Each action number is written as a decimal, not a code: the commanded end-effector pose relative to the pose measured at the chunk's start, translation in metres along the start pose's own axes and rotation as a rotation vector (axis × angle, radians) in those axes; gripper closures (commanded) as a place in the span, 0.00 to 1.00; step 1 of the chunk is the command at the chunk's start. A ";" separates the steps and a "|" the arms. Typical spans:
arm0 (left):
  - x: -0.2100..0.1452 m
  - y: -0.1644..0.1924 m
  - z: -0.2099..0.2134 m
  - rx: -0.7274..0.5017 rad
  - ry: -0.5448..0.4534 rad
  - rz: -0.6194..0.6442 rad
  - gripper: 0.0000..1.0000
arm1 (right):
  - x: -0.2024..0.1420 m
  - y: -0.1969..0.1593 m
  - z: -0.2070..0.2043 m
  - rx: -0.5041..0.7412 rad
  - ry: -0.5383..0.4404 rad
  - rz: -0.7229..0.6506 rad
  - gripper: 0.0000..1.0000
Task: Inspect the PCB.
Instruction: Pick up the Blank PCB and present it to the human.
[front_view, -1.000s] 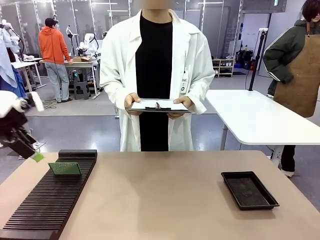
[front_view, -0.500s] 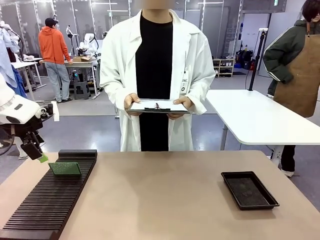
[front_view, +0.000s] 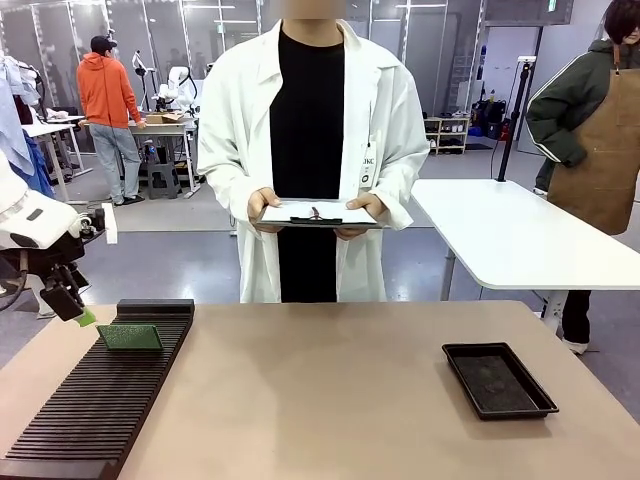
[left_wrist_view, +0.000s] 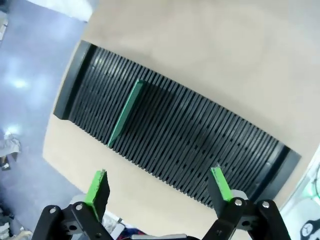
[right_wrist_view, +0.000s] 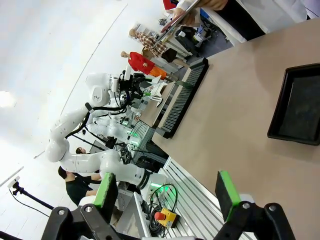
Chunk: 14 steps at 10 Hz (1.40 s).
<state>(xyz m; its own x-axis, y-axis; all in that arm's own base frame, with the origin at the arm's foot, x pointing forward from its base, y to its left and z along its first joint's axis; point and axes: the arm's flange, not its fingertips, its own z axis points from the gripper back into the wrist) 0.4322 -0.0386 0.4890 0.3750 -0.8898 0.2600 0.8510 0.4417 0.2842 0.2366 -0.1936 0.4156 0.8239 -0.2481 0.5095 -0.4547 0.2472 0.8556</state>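
On the table's (front_view: 330, 400) left side, as the robot sees it, lies a long black slotted rack (front_view: 100, 400). The PCB (front_view: 130, 337) stands on its long edge in a slot near the rack's far end, its speckled green face towards the robot. The left gripper (front_view: 78, 312) hangs just beside the rack's far left corner, above the table edge, near the PCB but not touching it. Seen from the left wrist, its green-padded fingers (left_wrist_view: 98, 186) stand wide apart with nothing between them, and the PCB (left_wrist_view: 126, 120) shows below as a thin green line across the rack (left_wrist_view: 200, 145).

The right gripper (right_wrist_view: 167, 192) is also spread wide and holds nothing. It is well above the table, and its wrist view looks sideways across the table, with a shallow black tray (right_wrist_view: 297, 112) at its right edge.

That tray (front_view: 498, 380) sits on the table's right side, well apart from the rack. At the far side a person in a white coat holds a clipboard (front_view: 318, 212) in both hands.
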 end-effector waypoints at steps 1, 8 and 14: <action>0.007 0.014 -0.019 0.020 0.070 -0.171 0.00 | 0.001 0.000 0.001 0.007 -0.009 0.017 0.00; 0.018 0.058 -0.111 0.068 0.176 -0.471 0.00 | 0.001 0.000 0.001 0.007 -0.009 0.017 0.00; 0.008 0.080 -0.166 0.032 0.213 -0.435 0.00 | 0.001 0.000 0.001 0.007 -0.009 0.017 0.00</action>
<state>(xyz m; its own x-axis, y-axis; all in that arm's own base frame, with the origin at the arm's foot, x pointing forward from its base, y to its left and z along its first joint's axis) 0.5555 -0.0280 0.3623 0.0527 -0.9965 -0.0643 0.9404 0.0279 0.3389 0.2369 -0.1933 0.4156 0.8244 -0.2476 0.5091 -0.4545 0.2467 0.8559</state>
